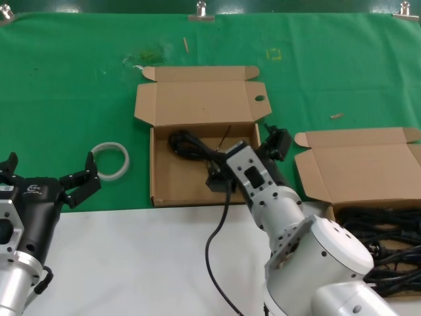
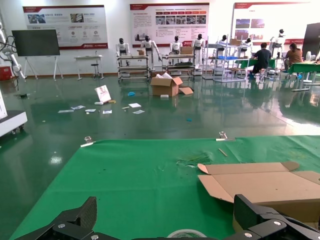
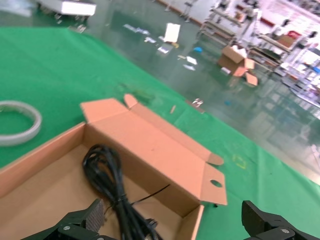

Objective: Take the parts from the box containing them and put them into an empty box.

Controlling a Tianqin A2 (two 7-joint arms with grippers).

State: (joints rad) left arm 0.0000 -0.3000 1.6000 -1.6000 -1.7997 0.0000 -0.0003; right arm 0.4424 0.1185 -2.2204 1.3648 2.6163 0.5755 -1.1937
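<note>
— Nearest to you, what do you see?

— Both of my arms, low at the near edge of the worktop. My right gripper [image 1: 253, 158] hangs over the near right part of the box with the holed tab [image 1: 202, 148], its two fingers spread wide apart and holding nothing. From its wrist I see the fingertips [image 3: 95, 212] on either side of the box's right wall.

— And the left one?

— My left gripper [image 1: 49, 178] waits near the near left corner, fingers apart as well, gripping nothing. Just beyond it a white ring [image 1: 109, 160] lies flat on the green cloth [image 1: 66, 85].

— Where are the parts?

— One looped bunch of black cable [image 1: 194, 146] lies inside the holed-tab box, toward its far wall, with a plug end trailing to the near right. That box sits about mid-worktop, lid folded back toward the far edge. More cables [image 1: 385, 243] lie piled in the other box [image 1: 358, 168] at the right edge, its lid also open.

— Anything farther off?

— Metal clips [image 1: 200, 11] hold the cloth along the far edge.
</note>
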